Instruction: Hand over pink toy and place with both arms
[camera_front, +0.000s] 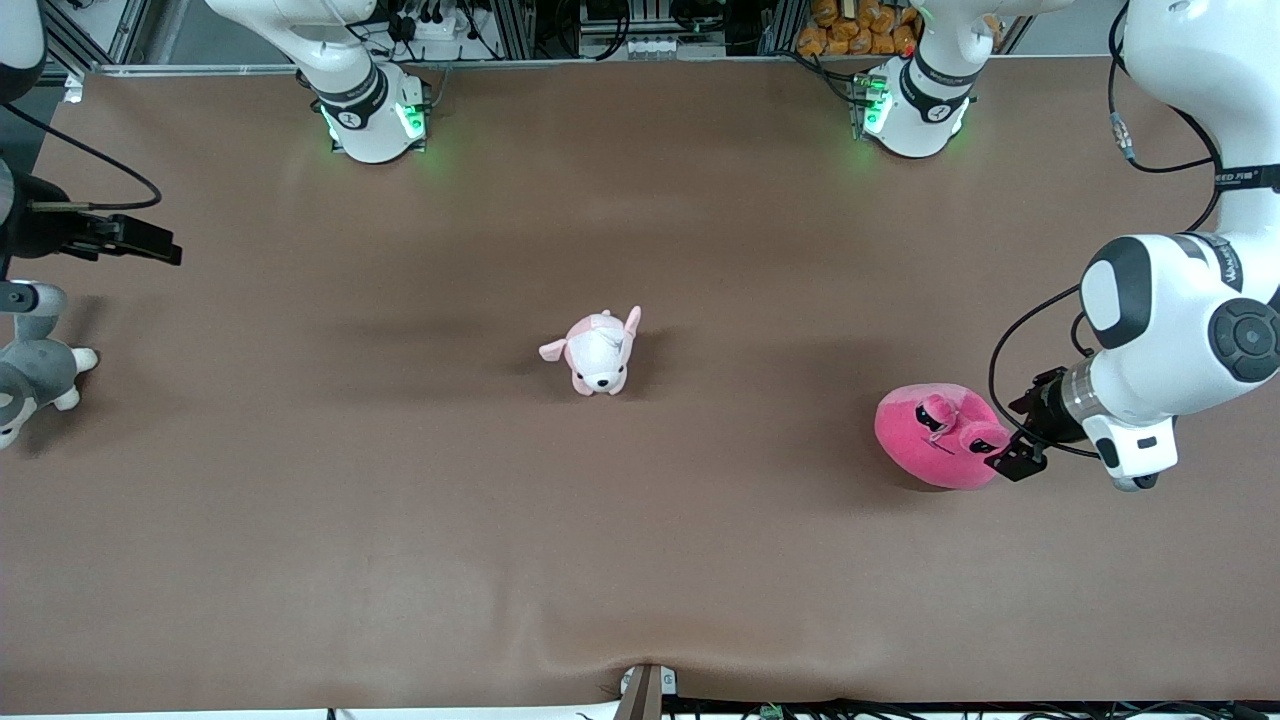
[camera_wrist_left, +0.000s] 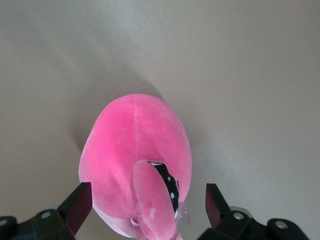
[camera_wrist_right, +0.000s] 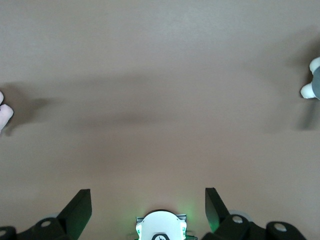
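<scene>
The hot-pink toy (camera_front: 938, 437) lies on the brown table toward the left arm's end, its black eyes facing up. My left gripper (camera_front: 1015, 458) is well above the table, over the toy's edge. In the left wrist view the toy (camera_wrist_left: 132, 145) sits between the open fingers (camera_wrist_left: 77, 206), with a gap on each side, but the jaws are still above it, not yet around it. My left gripper (camera_wrist_left: 146, 210) is open. My right gripper (camera_front: 150, 245) hangs over the table's right-arm end, and it is open and empty in the right wrist view (camera_wrist_right: 148, 207).
A small pale pink-and-white puppy plush (camera_front: 598, 352) stands mid-table. A grey-and-white plush animal (camera_front: 35, 375) sits at the right arm's end, below the right gripper; its paw shows in the right wrist view (camera_wrist_right: 312, 85). Both arm bases stand along the table's back edge.
</scene>
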